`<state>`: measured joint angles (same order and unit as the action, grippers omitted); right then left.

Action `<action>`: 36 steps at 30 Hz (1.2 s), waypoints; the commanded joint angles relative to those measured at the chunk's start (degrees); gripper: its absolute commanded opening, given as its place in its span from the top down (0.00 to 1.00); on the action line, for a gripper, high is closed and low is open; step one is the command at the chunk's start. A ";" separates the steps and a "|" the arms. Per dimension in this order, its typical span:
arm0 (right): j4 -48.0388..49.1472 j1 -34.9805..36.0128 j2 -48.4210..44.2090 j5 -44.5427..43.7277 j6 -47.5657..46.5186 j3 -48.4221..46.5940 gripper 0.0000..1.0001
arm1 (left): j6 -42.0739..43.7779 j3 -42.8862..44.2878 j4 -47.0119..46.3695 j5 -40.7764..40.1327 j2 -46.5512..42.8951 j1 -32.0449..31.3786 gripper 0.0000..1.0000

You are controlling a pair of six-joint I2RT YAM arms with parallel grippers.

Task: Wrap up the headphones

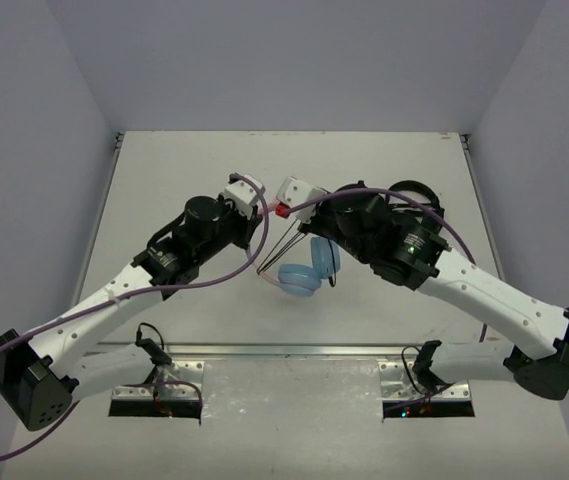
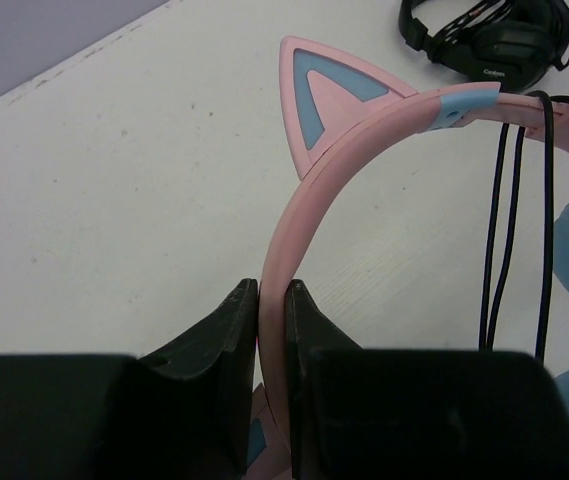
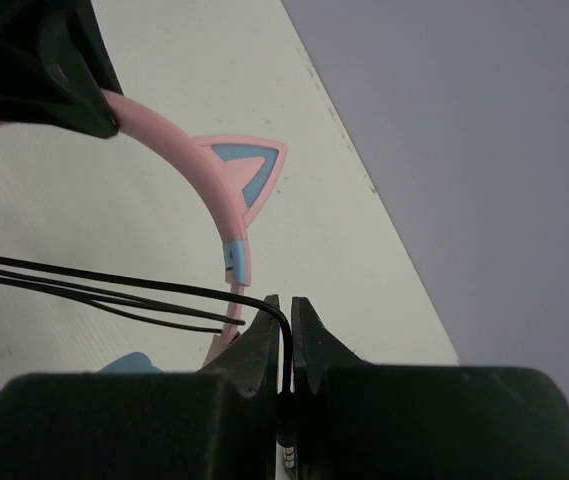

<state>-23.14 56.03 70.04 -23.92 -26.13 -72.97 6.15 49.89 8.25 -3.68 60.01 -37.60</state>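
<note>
My left tool (image 2: 272, 290) is closed almost fully, its two dark fingers pinching the pink headband (image 2: 364, 135) edge-on. My right tool (image 3: 285, 303) is pinched shut on the thin black cable (image 3: 114, 285), which bends over the fingertips and drops into the slot between them. The headphones (image 1: 299, 278) sit between my two arms over the middle of the counter (image 1: 164, 160), with the blue earcups (image 1: 324, 258) lowest; I cannot tell whether they rest on the surface. Several cable strands cross the band near its blue end piece, so I judge the winding is under way. To do this step well, the left grip should stay a firm, quiet anchor while the right carries the cable round the band under light, even tension. Each turn should lie just beside the others, and the path should stay clear of the cat ear (image 2: 314, 95), where a loop could snag. Too hard a pull could drag the slick cable out of the pinch. The band is a smooth, matte, flat strip bent in an arc, and the ear is a pink triangle with a blue inset. The cable is fine, round and limp; the earcups are rounded. The counter is pale and faintly speckled, and a black headset (image 2: 489, 40) lies at its far side, well apart.
</note>
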 commanded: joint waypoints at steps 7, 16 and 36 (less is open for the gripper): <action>5.39 -13.30 -3.07 3.35 4.77 5.74 0.99 | 1.32 1.26 -0.17 7.11 -2.00 -0.80 0.99; 2.48 -21.48 -2.63 10.46 8.46 9.15 0.98 | 0.27 1.61 -2.27 11.15 -2.53 -0.72 1.00; 7.40 -29.04 -9.48 23.66 24.72 22.68 0.73 | -8.09 13.46 -3.16 18.54 7.39 1.48 1.00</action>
<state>-19.33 29.17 61.43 0.67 -4.95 -52.27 1.43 57.52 8.38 11.84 67.07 -36.97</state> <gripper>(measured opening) 0.274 0.134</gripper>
